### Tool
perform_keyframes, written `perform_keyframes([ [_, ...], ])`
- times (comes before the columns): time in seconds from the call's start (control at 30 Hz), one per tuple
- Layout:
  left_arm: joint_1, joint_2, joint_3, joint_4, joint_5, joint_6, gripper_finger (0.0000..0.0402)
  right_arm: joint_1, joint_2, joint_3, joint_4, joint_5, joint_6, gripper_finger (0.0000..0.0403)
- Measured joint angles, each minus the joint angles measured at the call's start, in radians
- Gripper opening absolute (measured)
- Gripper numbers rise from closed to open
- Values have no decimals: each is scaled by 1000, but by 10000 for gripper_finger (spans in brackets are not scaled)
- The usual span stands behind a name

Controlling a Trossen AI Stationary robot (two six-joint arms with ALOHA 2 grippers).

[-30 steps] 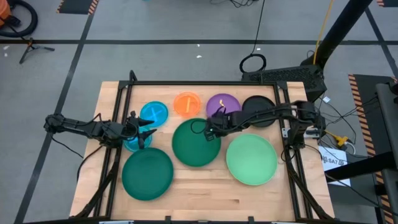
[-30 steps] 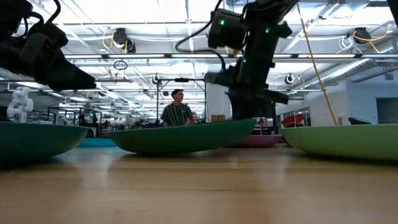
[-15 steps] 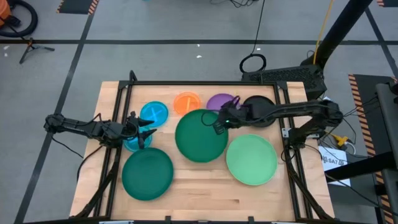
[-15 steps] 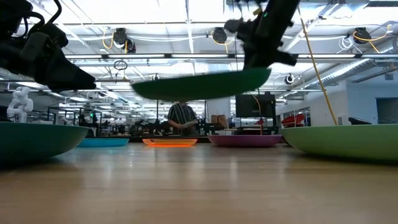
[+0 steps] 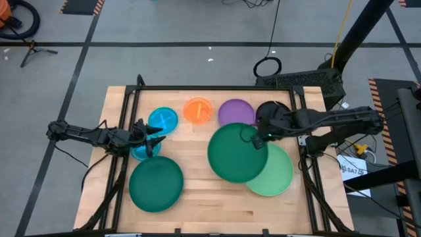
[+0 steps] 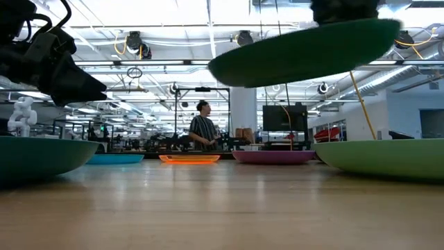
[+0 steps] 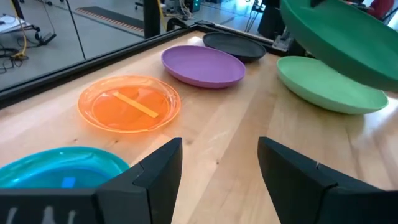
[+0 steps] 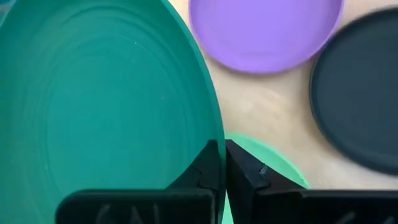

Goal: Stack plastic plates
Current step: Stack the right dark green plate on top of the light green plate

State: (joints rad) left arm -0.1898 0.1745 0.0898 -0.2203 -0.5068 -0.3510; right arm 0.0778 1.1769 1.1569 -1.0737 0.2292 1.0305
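Over the table's right side, the right gripper (image 5: 258, 139), clamped on the dark green plate (image 5: 235, 151), has lifted it and holds it partly over the light green plate (image 5: 279, 178) w/ left gripper (image 5: 150, 138) waiting, fingers apart.

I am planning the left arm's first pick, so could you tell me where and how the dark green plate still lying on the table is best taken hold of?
Grip the dark green plate by its rim, one finger over and one under the edge. It is wide, shallow and lies flat, so only the upturned lip offers a hold. I would approach from the side nearest the left gripper, which hovers open just beyond it.
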Motion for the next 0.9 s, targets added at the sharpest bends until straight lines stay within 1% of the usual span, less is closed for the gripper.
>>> perform_keyframes([
  [0.2,0,0,0,0,0,-23,214,60,-152,-185,10,1,111,4],
  [0.37,0,0,0,0,0,-26,214,105,-306,-363,89,0,191,4],
  [0.5,0,0,0,0,0,-25,214,137,-405,-463,132,-3,232,4],
  [0.67,0,0,0,0,0,-25,214,171,-455,-524,104,-85,218,4],
  [0.77,0,0,0,0,0,-25,214,179,-454,-529,57,-76,220,5],
  [0.9,0,0,0,0,0,-25,214,180,-455,-529,40,-70,222,13],
])
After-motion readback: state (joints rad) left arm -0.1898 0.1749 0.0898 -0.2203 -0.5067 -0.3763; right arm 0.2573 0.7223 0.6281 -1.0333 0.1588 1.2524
